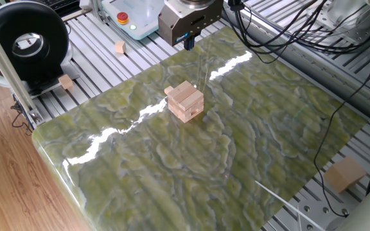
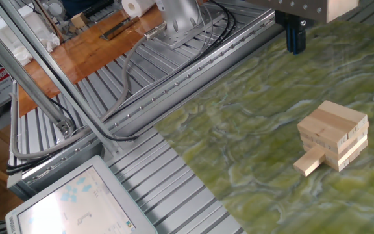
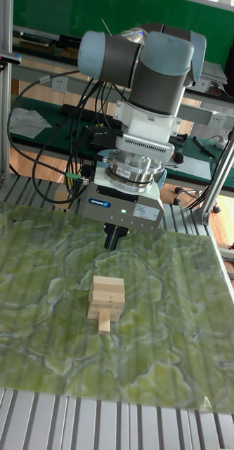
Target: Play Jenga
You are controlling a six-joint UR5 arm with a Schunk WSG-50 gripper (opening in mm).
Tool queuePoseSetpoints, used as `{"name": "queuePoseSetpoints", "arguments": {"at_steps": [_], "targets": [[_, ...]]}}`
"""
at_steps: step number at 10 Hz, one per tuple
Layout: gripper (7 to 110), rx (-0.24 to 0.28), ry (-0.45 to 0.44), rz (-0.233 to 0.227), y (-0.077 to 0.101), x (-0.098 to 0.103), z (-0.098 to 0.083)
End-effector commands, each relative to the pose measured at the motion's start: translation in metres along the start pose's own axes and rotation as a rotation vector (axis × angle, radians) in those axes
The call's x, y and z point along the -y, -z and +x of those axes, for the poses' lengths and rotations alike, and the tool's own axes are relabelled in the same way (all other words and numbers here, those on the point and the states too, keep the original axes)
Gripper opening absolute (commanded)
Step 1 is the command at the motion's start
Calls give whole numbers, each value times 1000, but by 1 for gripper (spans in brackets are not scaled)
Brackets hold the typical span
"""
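Observation:
The Jenga tower stands upright near the middle of the green marbled mat. One low block juts out of its side, with its far end still in the stack. My gripper hangs over the mat's far edge, well apart from the tower and above its height. Its dark fingers are pressed together with nothing between them.
Two small loose wooden cubes lie on the slatted metal beside the mat. A larger tan cube sits off the opposite corner. A black round device, a red-button box and cables ring the back.

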State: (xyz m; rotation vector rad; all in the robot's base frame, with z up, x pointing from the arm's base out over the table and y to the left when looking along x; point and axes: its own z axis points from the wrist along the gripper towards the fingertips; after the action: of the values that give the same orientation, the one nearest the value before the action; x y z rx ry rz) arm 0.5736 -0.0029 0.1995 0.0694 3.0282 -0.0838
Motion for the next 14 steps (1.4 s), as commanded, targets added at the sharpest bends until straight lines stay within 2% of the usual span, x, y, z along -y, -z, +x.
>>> {"name": "queuePoseSetpoints", "arguments": {"at_steps": [1,2,4,5,7,9,13,14], "targets": [[7,39,-27,-21,1,-4,-10],[7,30,-30,-26,1,-5,-8],[7,-25,-4,-7,1,-1,6],[7,-23,11,-9,1,-1,6],[7,42,13,-31,1,-7,-11],[7,43,3,-30,1,-7,-11],[7,103,2,-48,3,-11,-26],[7,96,3,-58,3,-14,-24]]}}
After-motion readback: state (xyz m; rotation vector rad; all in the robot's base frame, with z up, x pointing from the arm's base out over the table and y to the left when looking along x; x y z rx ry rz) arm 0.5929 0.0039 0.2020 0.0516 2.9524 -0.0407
